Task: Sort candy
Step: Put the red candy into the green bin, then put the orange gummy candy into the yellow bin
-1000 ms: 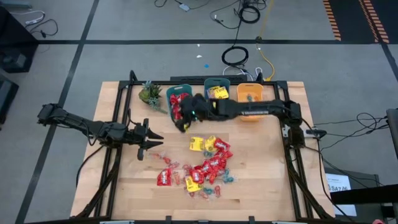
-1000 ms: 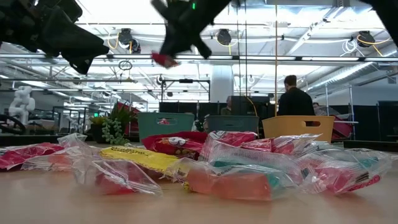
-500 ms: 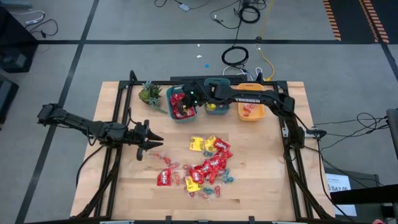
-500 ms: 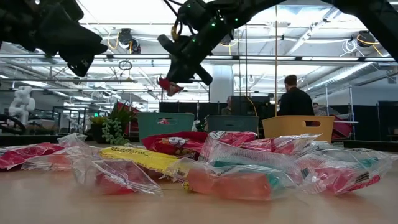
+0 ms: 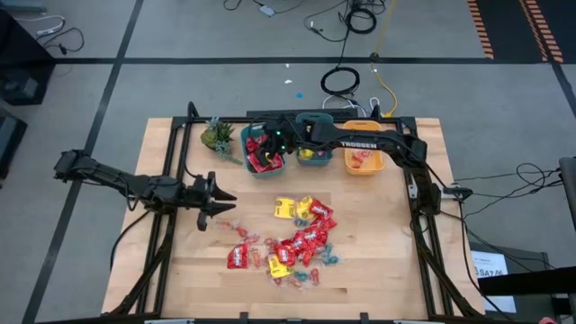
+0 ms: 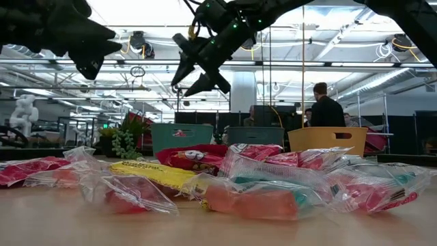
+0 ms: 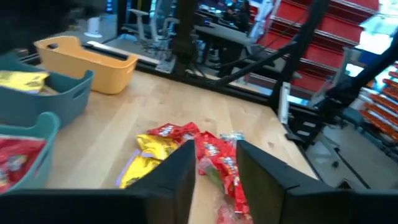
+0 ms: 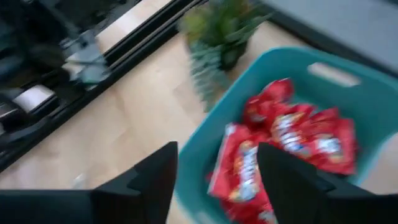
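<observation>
The candy lies as a loose pile [image 5: 297, 238] of red, yellow and small clear-wrapped pieces on the wooden table's middle, close to the low camera [image 6: 225, 181]. Red packets [image 8: 292, 137] lie in the teal bin [image 5: 261, 148] at the far side. My right gripper [image 5: 270, 144] hangs open above that bin [image 8: 323, 68] with nothing between its fingers [image 6: 194, 68]. My left gripper [image 5: 216, 193] hovers open left of the pile, above the table, pointing toward it [image 7: 214, 168]. Nothing is in it.
To the right of the teal bin stand a blue bin [image 5: 313, 148] with yellow packets [image 7: 18, 81] and an orange bin [image 5: 363, 153]. A small green plant [image 5: 217, 135] stands left of the teal bin. Black frame rails run along the table's sides.
My right gripper has carried a red packet from the teal bin's near side toward the far edge, over the bin, and has then opened. The packet is gone from its fingers.
</observation>
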`<state>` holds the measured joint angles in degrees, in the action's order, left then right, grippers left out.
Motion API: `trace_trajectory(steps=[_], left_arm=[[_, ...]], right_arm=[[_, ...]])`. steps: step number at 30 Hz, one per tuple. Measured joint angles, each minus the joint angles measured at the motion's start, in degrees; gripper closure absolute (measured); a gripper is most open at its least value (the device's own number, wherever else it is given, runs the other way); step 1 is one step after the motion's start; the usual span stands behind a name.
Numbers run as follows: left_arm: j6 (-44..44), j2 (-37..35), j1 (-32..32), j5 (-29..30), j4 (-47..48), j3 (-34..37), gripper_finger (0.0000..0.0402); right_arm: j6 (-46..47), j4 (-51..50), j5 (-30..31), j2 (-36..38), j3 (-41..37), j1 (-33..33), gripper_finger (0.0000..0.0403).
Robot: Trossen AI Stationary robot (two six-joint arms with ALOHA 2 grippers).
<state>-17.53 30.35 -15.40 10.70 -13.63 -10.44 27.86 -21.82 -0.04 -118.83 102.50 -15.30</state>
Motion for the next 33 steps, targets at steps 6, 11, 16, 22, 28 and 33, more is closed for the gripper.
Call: trace_trajectory(steps=[6,11,16,22,28,33], left_arm=[[-0.18,0.0,0.02,3.06,0.95,0.0,0.0197],[-0.21,0.0,0.02,3.0,0.87,0.0,0.0171],[-3.16,0.0,0.0,1.61,0.72,0.0,0.0169],[-4.62,0.52,-0.11,1.96,8.35,-2.48,0.0169],[-4.6,4.5,-0.11,2.57,24.45,-10.69,0.0169],[-5.92,10.29,-0.11,1.45,39.25,-16.87,0.0169]], right_arm=[[3.38,-5.53,-7.74,0.63,0.04,0.05,0.0153],[4.74,-13.56,-12.13,0.63,0.04,0.51,0.0153],[0.6,-17.24,-6.89,1.68,0.04,4.76,0.0161],[-4.28,-23.57,6.77,5.05,-1.59,12.19,0.0175],[2.27,-15.76,10.91,15.63,-17.61,19.53,0.0178],[16.24,-0.13,12.38,28.78,-38.31,27.81,0.0178]])
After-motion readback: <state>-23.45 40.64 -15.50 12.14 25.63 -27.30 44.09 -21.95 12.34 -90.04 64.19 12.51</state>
